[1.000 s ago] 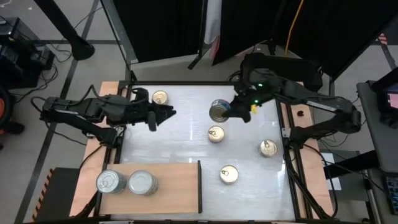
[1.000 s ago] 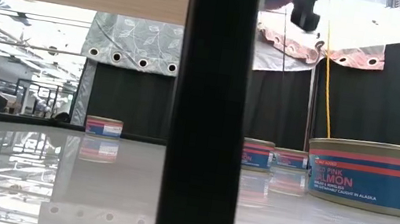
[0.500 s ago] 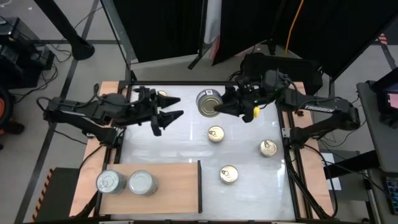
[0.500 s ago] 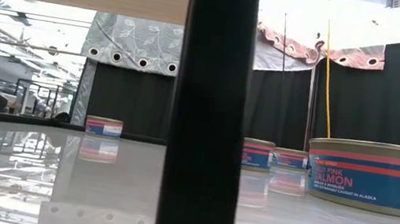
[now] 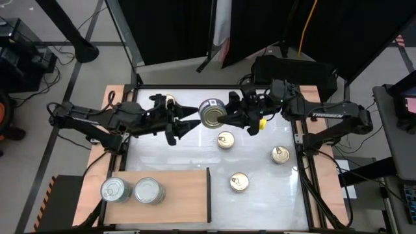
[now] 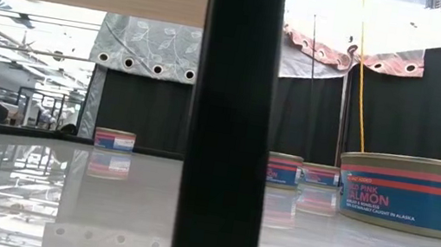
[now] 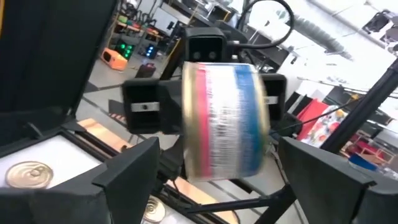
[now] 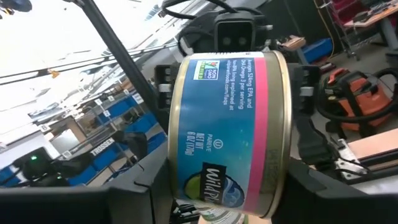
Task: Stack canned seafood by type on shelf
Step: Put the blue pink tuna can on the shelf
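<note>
My right gripper (image 5: pixel 225 117) holds a canned seafood tin (image 5: pixel 211 112) with a blue and pink label in the air over the table's far middle. My left gripper (image 5: pixel 190 119) stands open just left of it, pointing level at the tin, with its fingers (image 7: pixel 127 177) apart and not visibly touching it. Three gold-lidded tins (image 5: pixel 225 140) (image 5: pixel 280 154) (image 5: pixel 239 182) stand on the white table. Another tin (image 5: pixel 167 101) shows partly behind the left arm. Two silver-lidded tins (image 5: pixel 114 190) (image 5: pixel 148 191) stand side by side on the wooden shelf (image 5: pixel 182 195) at the near left. My right gripper pinches the tin between its two fingers, one on each flat end (image 8: pixel 285 143). The fingers come level from the table's right side. The tin is lifted clear and turned on edge, its labelled wall (image 7: pixel 224 121) facing the left gripper.
The low view shows tins (image 6: pixel 407 193) (image 6: pixel 284 170) (image 6: pixel 115 139) standing on the glossy table, and a dark upright bar (image 6: pixel 233 125) blocks its middle. Neither gripper shows there. Bare table lies between the shelf and the arms.
My right gripper has carried the tin up and toward the table's left, tipping from slanting down to level, so the tin now stands on edge. My left gripper has moved right toward the tin and opened wider.
</note>
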Robot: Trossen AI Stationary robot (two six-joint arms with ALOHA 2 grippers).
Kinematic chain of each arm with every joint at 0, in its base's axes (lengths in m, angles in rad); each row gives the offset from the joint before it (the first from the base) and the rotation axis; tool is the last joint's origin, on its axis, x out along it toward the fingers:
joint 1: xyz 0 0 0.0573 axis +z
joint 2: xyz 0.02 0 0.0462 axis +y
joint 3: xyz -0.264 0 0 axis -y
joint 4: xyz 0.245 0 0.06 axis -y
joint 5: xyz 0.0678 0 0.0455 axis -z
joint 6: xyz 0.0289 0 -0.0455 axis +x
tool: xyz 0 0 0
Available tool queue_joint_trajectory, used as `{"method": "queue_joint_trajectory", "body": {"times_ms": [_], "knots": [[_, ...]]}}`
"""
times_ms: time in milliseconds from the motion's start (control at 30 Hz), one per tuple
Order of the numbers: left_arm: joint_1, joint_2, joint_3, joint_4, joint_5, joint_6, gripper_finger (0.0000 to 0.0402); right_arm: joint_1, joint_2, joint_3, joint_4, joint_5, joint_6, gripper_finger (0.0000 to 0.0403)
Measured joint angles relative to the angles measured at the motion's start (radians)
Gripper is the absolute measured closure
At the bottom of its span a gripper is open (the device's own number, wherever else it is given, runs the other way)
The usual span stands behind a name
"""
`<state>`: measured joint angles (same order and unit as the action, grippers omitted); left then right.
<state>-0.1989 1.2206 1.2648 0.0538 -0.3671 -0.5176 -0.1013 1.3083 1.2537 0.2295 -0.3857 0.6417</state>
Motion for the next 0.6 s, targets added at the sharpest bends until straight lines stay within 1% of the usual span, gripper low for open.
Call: {"method": "queue_joint_trajectory", "body": {"times_ms": [333,433,600], "knots": [[0.0,0.01,0.0,0.004,-0.001,-0.026,0.0068,-0.001,0.001,0.0,0.006,0.018,-0.01,0.022],[0.0,0.032,0.0,0.041,0.03,-0.026,0.0068,-0.001,0.001,0.0,0.006,0.023,-0.023,0.0225],[0.001,0.063,0.0,0.08,0.038,-0.028,0.0068,-0.001,0.001,0.0,0.006,0.023,-0.029,0.0225]]}}
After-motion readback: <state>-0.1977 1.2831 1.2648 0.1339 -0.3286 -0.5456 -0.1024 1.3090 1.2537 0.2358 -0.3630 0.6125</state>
